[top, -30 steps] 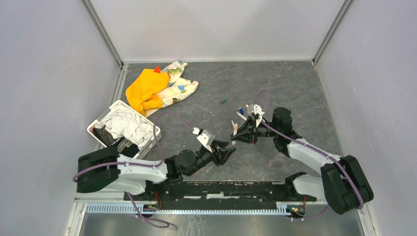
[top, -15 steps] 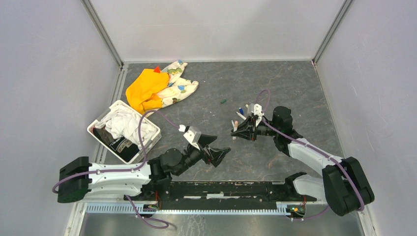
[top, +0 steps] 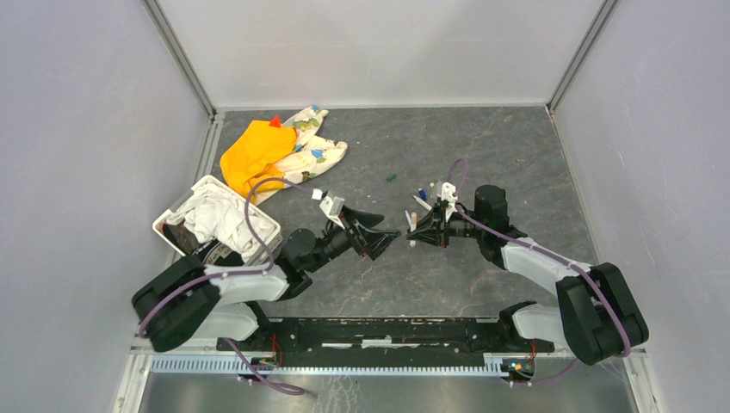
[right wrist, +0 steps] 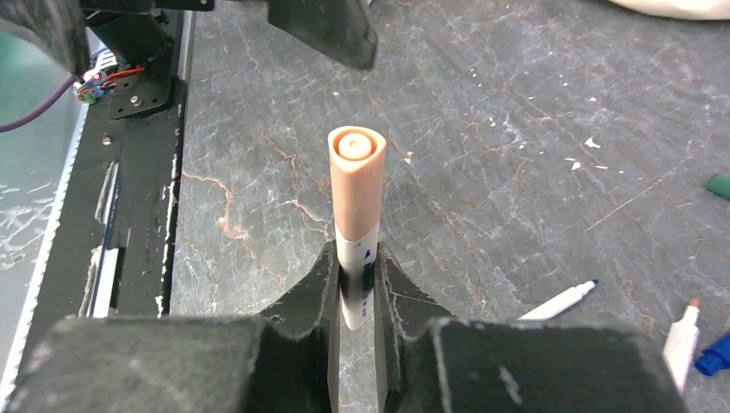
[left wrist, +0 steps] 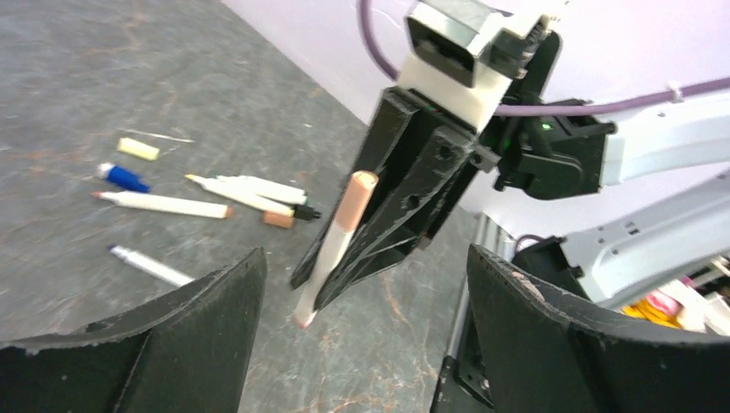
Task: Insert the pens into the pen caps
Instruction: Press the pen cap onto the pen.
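My right gripper (right wrist: 355,274) is shut on a white pen (right wrist: 354,258) whose far end wears a peach cap (right wrist: 356,185); it holds the pen above the table. In the left wrist view that pen (left wrist: 325,262) hangs tilted in the right gripper (left wrist: 344,288). My left gripper (left wrist: 366,344) is open and empty, facing the pen a short way off (top: 389,238). Loose pens (left wrist: 163,204) lie on the table behind, with a blue cap (left wrist: 125,177) and a cream cap (left wrist: 138,149). A dark green cap (top: 391,178) lies apart, farther back.
A white bin (top: 167,218) of cloths stands at the left. An orange cloth (top: 254,155) and a patterned cloth (top: 312,153) lie at the back left. Grey walls close in the table on three sides. The arms' base rail (top: 387,331) runs along the near edge.
My left arm has swung away from the near edge toward the right gripper, and its open gripper now faces the held pen. The right gripper has barely moved.
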{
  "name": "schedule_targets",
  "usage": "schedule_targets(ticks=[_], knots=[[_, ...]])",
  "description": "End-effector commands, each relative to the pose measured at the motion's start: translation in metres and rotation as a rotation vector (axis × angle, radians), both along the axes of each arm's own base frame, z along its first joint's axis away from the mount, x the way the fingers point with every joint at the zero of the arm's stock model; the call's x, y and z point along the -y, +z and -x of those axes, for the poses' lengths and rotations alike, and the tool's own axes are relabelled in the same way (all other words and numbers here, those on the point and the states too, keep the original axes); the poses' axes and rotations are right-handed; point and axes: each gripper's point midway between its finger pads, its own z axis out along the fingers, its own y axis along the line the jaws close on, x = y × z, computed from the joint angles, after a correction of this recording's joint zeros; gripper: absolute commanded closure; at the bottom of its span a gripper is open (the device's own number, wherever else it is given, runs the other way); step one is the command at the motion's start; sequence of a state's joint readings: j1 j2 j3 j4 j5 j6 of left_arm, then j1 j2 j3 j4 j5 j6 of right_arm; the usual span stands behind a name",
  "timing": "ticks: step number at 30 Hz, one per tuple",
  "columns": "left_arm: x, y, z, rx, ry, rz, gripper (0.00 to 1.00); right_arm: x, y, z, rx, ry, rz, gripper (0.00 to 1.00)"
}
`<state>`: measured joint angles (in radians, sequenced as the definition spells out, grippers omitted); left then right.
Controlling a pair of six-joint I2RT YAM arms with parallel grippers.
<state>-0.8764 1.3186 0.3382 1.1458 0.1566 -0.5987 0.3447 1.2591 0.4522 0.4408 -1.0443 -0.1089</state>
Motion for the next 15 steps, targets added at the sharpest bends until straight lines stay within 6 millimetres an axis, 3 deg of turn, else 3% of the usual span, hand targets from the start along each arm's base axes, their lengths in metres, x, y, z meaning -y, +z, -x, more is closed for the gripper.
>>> schedule_targets(ticks=[1, 7, 11, 15], knots=[[0.023, 0.046, 0.021, 0.109, -0.225, 0.127, 0.11, -0.005, 0.01, -0.007, 0.019, 0.039, -0.014, 1.0], [0.035, 0.024, -0.002, 0.125, -0.174, 0.03, 0.13, -0.009, 0.007, -0.003, -0.038, 0.082, -0.021, 1.0], [0.043, 0.012, -0.025, 0.094, -0.109, -0.066, 0.3, -0.01, 0.009, -0.002, -0.051, 0.095, -0.028, 1.0], [0.047, 0.003, -0.035, 0.078, -0.082, -0.13, 0.4, -0.011, 0.01, -0.002, -0.051, 0.098, -0.031, 1.0]])
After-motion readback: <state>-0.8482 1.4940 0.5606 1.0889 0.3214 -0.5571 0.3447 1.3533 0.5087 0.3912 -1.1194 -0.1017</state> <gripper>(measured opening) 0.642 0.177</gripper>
